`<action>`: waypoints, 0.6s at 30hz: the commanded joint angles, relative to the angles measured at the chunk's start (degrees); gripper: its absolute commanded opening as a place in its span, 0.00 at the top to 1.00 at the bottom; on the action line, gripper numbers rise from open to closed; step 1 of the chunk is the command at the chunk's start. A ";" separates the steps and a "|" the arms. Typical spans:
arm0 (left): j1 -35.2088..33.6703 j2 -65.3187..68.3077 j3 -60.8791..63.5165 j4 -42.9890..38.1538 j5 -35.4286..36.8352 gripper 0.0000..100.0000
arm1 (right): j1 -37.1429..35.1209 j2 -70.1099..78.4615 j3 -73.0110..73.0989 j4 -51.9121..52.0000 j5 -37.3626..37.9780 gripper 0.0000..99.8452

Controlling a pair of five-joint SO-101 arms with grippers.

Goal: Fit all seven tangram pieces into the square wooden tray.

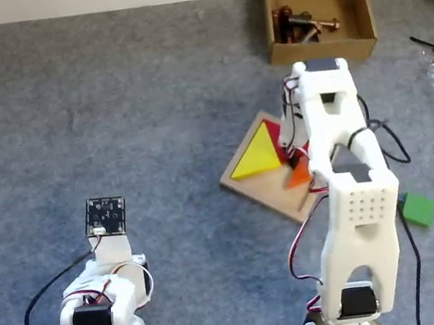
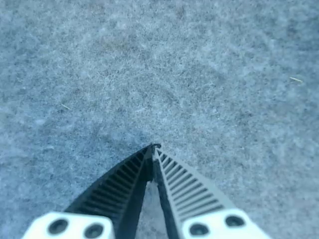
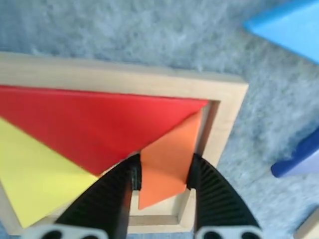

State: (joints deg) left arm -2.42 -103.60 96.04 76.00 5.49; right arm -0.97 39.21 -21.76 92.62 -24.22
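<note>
Wooden tray [image 3: 124, 74] holds a yellow triangle [image 3: 35, 174], a red triangle [image 3: 94, 122] and an orange parallelogram [image 3: 167, 157]. Right tool [image 3: 162, 168], narrowly parted, clamps the orange parallelogram in the tray's corner; left tool [image 2: 152, 149] hangs closed over grey worktop [image 2: 149, 59].

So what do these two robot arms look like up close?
The left arm and right arm are blocky white plastic with black motors, trailing red and black cables. The left end effector and right end effector have dark ribbed, tapering fingers.

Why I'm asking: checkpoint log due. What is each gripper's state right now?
Left gripper: closed, holding nothing.
Right gripper: closed on the orange piece.
</note>
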 commanded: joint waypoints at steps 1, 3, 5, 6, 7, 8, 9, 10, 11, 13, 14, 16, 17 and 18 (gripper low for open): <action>0.92 -0.40 1.10 -0.09 0.44 0.99 | -0.57 -0.31 -1.19 1.89 -1.93 0.90; 0.92 -0.40 1.10 -0.09 0.44 0.99 | -1.10 -0.31 -1.19 1.89 -2.29 0.90; 0.92 -0.40 1.10 -0.09 0.44 0.99 | -1.36 -0.40 -1.19 1.89 -2.46 0.90; 0.92 -0.40 1.10 -0.09 0.44 0.99 | -1.36 -0.57 -1.19 1.89 -2.46 0.90; 0.92 -0.40 1.10 -0.09 0.44 0.99 | -1.36 -1.19 -1.19 1.89 -2.46 0.90; 0.92 -0.40 1.10 -0.09 0.44 0.99 | -1.36 -1.98 -1.19 1.80 -2.55 0.90; 0.92 -0.40 1.10 -0.09 0.44 0.99 | -1.27 -2.95 -1.19 1.80 -2.55 0.90; 0.92 -0.40 1.10 -0.09 0.44 0.99 | -1.27 -4.09 -0.92 1.80 -2.55 0.90; 0.92 -0.40 1.10 -0.09 0.44 0.99 | -1.27 -5.14 -0.66 1.80 -2.55 0.90; 0.92 -0.40 1.10 -0.09 0.44 0.99 | -1.19 -6.99 -0.66 1.71 -2.55 0.90; 0.92 -0.40 1.10 -0.09 0.44 0.99 | -1.19 -7.69 -0.66 1.63 -2.55 0.90; 0.92 -0.40 1.10 -0.09 0.44 0.99 | -1.01 -8.13 -0.66 1.45 -2.55 0.90; 0.92 -0.40 1.10 -0.09 0.44 0.99 | -0.75 -8.13 -0.84 1.45 -2.55 0.90; 0.92 -0.40 1.10 -0.09 0.44 0.99 | -0.48 -8.13 -0.84 1.36 -2.55 0.90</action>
State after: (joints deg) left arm -2.42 -103.60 96.04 76.00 5.49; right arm -1.41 35.52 -21.49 93.41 -26.07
